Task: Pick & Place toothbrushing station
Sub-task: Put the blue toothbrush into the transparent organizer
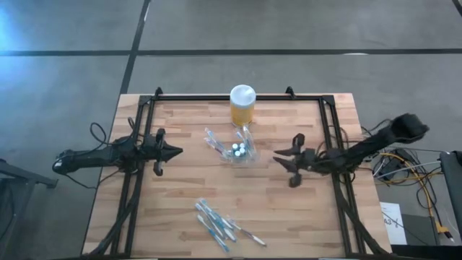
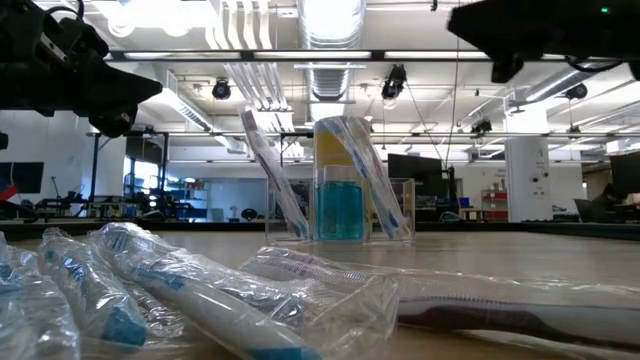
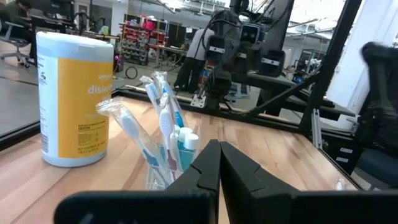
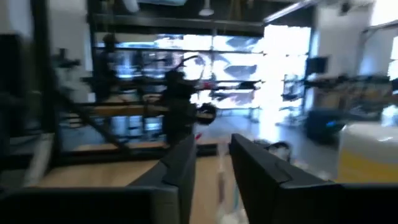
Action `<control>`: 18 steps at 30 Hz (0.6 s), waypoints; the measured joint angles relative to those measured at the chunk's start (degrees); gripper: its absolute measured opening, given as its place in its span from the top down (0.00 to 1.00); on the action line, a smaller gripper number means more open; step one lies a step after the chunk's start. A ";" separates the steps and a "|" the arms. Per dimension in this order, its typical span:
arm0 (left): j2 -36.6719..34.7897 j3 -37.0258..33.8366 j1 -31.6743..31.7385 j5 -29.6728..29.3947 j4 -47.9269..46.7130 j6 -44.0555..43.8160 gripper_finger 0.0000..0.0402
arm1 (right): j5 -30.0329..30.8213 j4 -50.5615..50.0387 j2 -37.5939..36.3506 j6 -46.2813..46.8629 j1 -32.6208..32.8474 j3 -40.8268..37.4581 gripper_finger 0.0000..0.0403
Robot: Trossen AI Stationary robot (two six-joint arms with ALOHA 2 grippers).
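Note:
The toothbrushing station [image 1: 240, 151] is a small clear holder that stands on its base at the table's middle. It holds wrapped toothbrushes [image 3: 163, 118] and blue tubes with white caps [image 2: 340, 208]. My right gripper [image 1: 280, 159] hangs above the table to the station's right, apart from it, open by a narrow gap [image 4: 212, 155] with nothing between the fingers. My left gripper [image 1: 177, 152] waits shut [image 3: 219, 163] left of the station, level, pointing toward it.
A yellow jar with a white lid [image 1: 242, 105] stands just behind the station at the far edge. Several wrapped toothbrushes [image 1: 220, 224] lie near the front edge. A black frame [image 1: 328, 115] runs around the table's sides.

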 joint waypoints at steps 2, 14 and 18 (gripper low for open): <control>-0.01 0.00 0.00 0.00 0.03 0.12 0.98 | -0.16 -6.42 -7.11 4.17 -0.02 -1.78 0.85; 0.00 0.00 -0.02 0.01 0.11 1.59 0.98 | -18.07 -29.51 -32.42 6.76 -2.08 -7.50 0.98; -0.01 0.00 -0.01 -0.24 0.24 2.27 0.98 | -19.14 -29.08 -34.22 7.59 -4.07 -9.16 0.98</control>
